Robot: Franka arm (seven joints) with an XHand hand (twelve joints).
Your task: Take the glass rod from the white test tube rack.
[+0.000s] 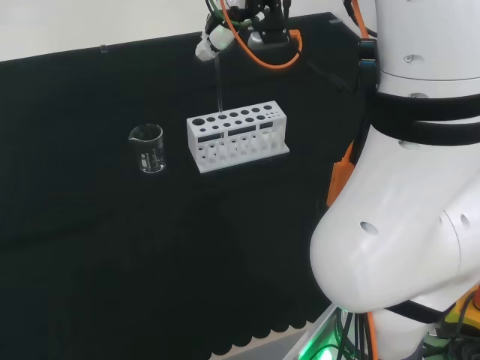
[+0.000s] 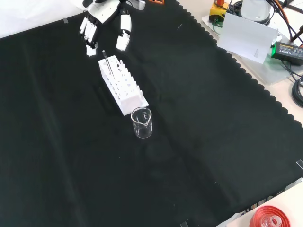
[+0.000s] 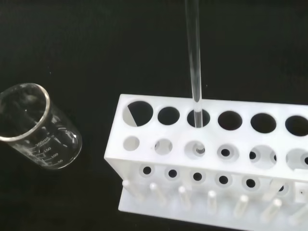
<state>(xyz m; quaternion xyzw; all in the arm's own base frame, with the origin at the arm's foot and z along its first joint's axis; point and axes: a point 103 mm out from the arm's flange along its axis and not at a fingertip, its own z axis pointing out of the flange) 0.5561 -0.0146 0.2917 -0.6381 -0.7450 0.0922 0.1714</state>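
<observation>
Robotics lab setup. Bench [image 2: 199, 142] draped in black cloth, chemistry ware on it: white test tube rack [image 1: 237, 136], clear glass beaker [image 1: 148, 148], glass rod [image 3: 194, 57]. White robot arm [image 1: 405, 225], cables and electronics [image 2: 285, 48] at bench edge.

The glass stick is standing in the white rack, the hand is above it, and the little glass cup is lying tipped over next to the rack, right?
Almost. The glass stick does stand in a hole of the white rack, with the hand open above it. But the little glass cup is not tipped over: the head view shows it standing upright on the cloth beside the rack, its open mouth facing up.
</observation>
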